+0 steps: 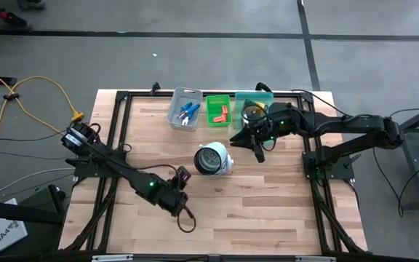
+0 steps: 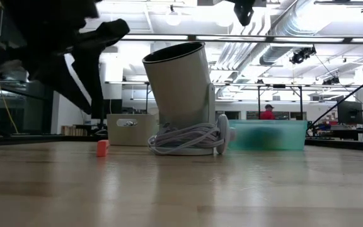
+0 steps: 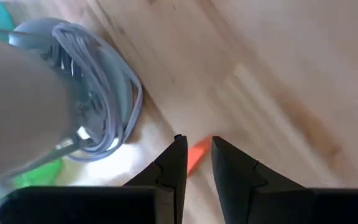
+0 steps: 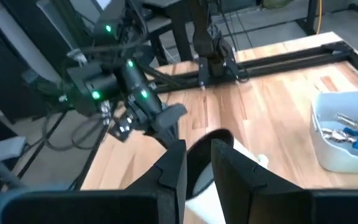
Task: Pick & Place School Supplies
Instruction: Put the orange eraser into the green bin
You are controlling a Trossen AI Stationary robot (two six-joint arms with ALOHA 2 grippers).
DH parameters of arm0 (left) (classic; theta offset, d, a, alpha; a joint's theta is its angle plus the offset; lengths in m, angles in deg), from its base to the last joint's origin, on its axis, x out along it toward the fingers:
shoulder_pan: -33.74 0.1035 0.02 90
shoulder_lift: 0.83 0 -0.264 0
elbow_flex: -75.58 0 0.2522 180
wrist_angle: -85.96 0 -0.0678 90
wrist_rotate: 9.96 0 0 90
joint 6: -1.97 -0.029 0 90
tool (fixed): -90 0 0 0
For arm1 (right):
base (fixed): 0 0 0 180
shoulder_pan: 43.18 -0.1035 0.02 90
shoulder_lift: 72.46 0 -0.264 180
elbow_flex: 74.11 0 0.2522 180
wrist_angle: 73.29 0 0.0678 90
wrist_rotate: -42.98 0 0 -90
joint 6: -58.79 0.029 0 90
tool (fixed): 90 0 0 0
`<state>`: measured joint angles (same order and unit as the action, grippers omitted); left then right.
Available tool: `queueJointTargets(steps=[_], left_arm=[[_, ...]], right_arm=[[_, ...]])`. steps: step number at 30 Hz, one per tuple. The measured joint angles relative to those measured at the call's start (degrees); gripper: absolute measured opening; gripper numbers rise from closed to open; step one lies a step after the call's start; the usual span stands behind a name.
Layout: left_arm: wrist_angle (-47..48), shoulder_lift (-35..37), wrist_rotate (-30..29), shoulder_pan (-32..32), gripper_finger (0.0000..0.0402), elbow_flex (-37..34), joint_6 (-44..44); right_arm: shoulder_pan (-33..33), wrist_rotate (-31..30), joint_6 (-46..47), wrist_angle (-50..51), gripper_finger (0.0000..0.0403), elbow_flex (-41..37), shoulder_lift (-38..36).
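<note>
L gripper (image 3: pixel 197 158) sits low over the table (image 1: pixel 268 211), fingers a little apart with a narrow gap; a red-pink stub (image 3: pixel 197 154) shows in that gap, but can't tell if the fingers touch it or just frame it from above. In low view the same stub (image 2: pixel 103 147) lies on the wood, near the round white object (image 1: pixel 214 159), on the L arm's side of it. That object is the landmark: a tilted white cylinder w/ dark face and a grey cable (image 2: pixel 188 140) coiled round its base.

R gripper (image 1: pixel 257 148) hangs just beside the white object, on the side toward the bins, fingers also slightly apart, nothing seen between them; its wrist view looks past them at the white object's rim and across to the L arm.

Counts: 3 bins in a row beyond the white object – grey bin (image 1: pixel 185 109), green bin (image 1: pixel 219 110), teal bin (image 1: pixel 254 105). Grey bin holds blue-handled pliers or cutters (image 1: pixel 188 113), 2 pairs or more, tangled, exact no. unclear. Green bin holds 2 more stubs or so (image 1: pixel 221 113). Teal bin's contents mostly hidden by the R arm. In low view the bins are partly blocked by the white object. A person in red (image 2: pixel 268 113) shows far off in the room.
</note>
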<state>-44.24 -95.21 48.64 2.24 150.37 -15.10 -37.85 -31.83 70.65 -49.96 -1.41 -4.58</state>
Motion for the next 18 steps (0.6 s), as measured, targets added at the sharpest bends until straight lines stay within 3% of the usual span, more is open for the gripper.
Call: queueJointTargets(steps=[5, 8, 18], left_arm=[[-3.2, 0.0, 1.2, 1.2, 0.0066, 0.0, 7.5], [-3.5, 0.0, 5.6, 3.1, 0.0067, 0.0, 2.2], [-3.5, 0.0, 12.0, 7.0, 0.0067, 0.0, -10.0]], right_arm=[[-1.6, -0.2, -0.8, 0.7, 0.0064, 0.0, 0.0], [-2.6, -0.2, -1.1, 0.7, 0.0064, 0.0, 0.0], [-4.7, -0.2, -1.4, 1.3, 0.0064, 0.0, 0.0]])
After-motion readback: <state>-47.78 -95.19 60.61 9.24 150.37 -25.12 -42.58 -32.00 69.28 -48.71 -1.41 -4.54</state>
